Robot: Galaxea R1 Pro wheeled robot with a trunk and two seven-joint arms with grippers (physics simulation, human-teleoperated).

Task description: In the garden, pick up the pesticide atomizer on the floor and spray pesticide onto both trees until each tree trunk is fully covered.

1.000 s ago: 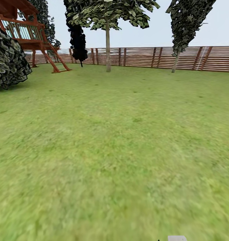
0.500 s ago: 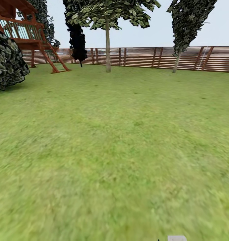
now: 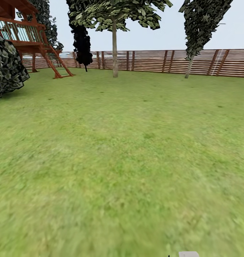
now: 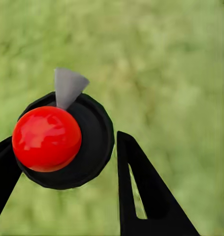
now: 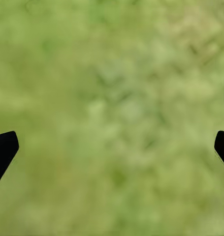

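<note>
Head view: the lawn (image 3: 122,160) reaches the slat fence (image 3: 207,62), where a pale tree trunk (image 3: 115,53) stands far off. Left wrist view: the left gripper (image 4: 67,157) pinches the red-capped pesticide atomizer (image 4: 62,142). The right gripper (image 5: 112,147) is spread over grass.

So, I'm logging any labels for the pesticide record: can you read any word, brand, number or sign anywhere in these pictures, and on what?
None can be read.
Sprayer between the left gripper's fingers: red ball, black round body, grey nozzle, no print visible.
Fence, play tower and tree trunk: no signs or lettering.
</note>
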